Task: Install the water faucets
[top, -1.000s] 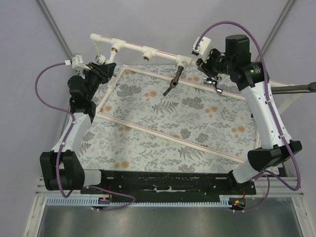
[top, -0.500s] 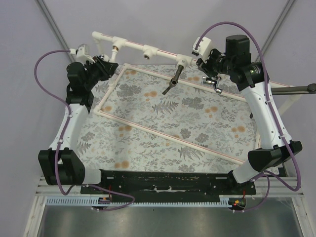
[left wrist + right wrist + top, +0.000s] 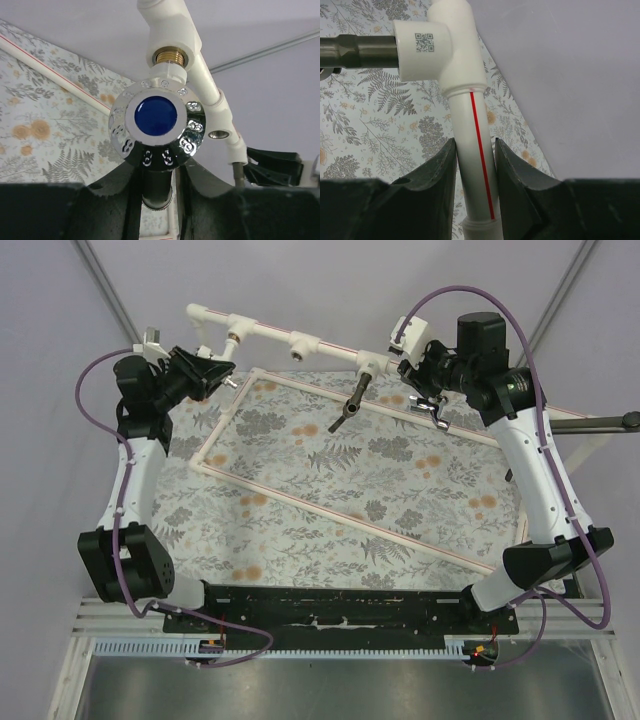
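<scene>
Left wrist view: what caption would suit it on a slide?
Left gripper holds a blue-capped chrome faucet against the brass-threaded socket of a white pipe fitting.

We look down on a worktop point(image 3: 300, 540) draped in a pale cloth printed with grey ferns and orange blooms. Plain lilac-grey walls point(image 3: 320, 270) close the space from 9 o'clock round through 12 to 3. A slim metal pole point(image 3: 108, 290) slants at 11 o'clock and a second pole point(image 3: 570, 278) at 1 o'clock. At 6 o'clock a black rail point(image 3: 340, 602) edges the worktop, followed by a white slotted duct point(image 3: 330, 645) and a dull metal sheet point(image 3: 330, 685). We find the light soft and even, with faint shadows.
</scene>
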### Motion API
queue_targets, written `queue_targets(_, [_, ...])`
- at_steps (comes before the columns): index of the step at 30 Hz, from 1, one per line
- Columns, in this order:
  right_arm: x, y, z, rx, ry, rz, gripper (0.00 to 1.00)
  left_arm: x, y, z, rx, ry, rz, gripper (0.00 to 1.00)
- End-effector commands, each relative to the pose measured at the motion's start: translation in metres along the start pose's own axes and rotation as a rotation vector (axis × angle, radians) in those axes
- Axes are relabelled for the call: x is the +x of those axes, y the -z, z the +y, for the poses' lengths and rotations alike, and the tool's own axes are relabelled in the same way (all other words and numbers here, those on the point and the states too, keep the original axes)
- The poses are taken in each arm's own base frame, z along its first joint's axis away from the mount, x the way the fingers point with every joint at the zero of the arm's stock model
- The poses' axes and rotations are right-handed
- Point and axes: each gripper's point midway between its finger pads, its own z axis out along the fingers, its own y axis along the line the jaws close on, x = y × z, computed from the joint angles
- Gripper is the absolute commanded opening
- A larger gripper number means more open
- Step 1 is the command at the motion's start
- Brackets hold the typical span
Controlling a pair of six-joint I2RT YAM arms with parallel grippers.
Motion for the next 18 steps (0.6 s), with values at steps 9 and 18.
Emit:
queue_targets(9, [0.016, 0.017, 0.046, -0.139, -0.091, 0.067, 0.0, -0.031, 0.011, -0.035, 0.13, 0.375, 0.012, 0.02])
queue_targets(18, [0.015, 0.018, 0.049, -0.147, -0.092, 0.056, 0.0, -0.029, 0.007, -0.023, 0.108, 0.396, 0.001, 0.02])
